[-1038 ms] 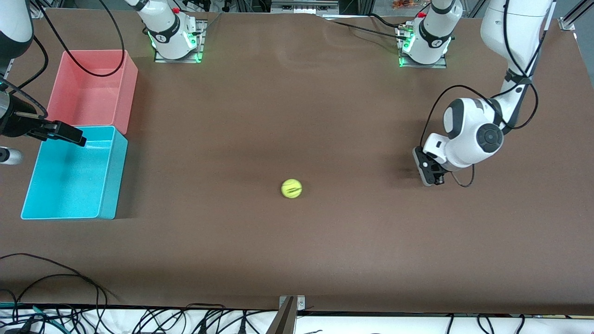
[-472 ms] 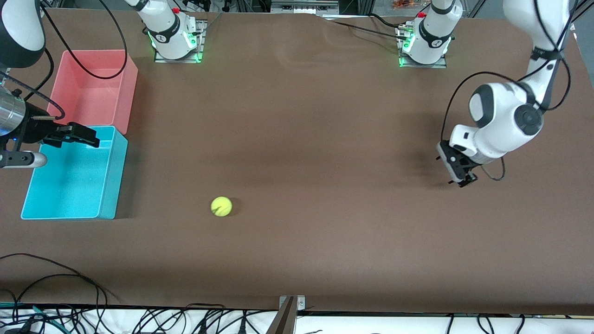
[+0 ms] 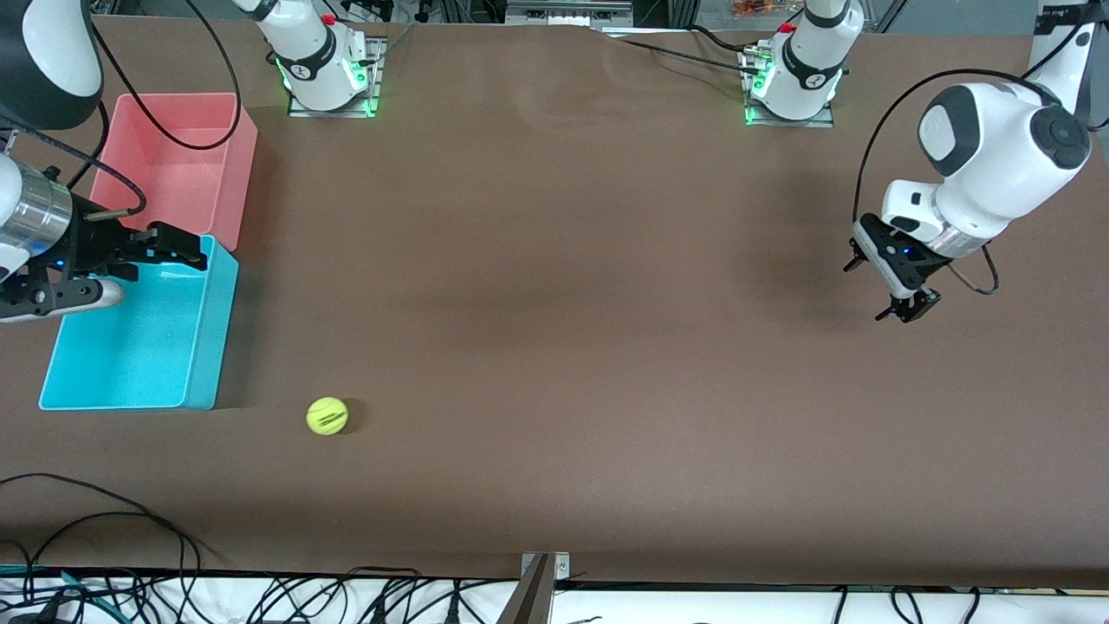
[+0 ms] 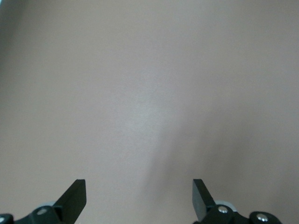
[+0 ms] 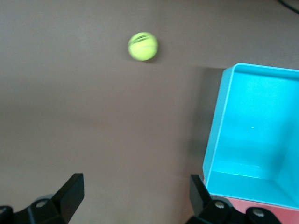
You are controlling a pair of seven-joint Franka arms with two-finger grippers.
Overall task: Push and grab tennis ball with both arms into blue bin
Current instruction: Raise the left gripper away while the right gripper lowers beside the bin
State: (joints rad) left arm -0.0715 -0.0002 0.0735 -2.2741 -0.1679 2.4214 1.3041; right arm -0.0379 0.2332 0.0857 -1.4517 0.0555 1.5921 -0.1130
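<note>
left gripper [image 3: 894, 288] agape, right gripper [image 3: 152, 260] agape, both empty

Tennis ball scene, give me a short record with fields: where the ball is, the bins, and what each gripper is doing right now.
ball: tennis ball on the bare table, outside the bins, nearer the front camera than the blue bin's corner
blue bin: blue bin empty, at the right arm's end
pink bin: pink bin touching it, farther from the camera
right gripper: right gripper open, over bare table beside the blue bin
left gripper: left gripper open, holding nothing, over bare table
</note>
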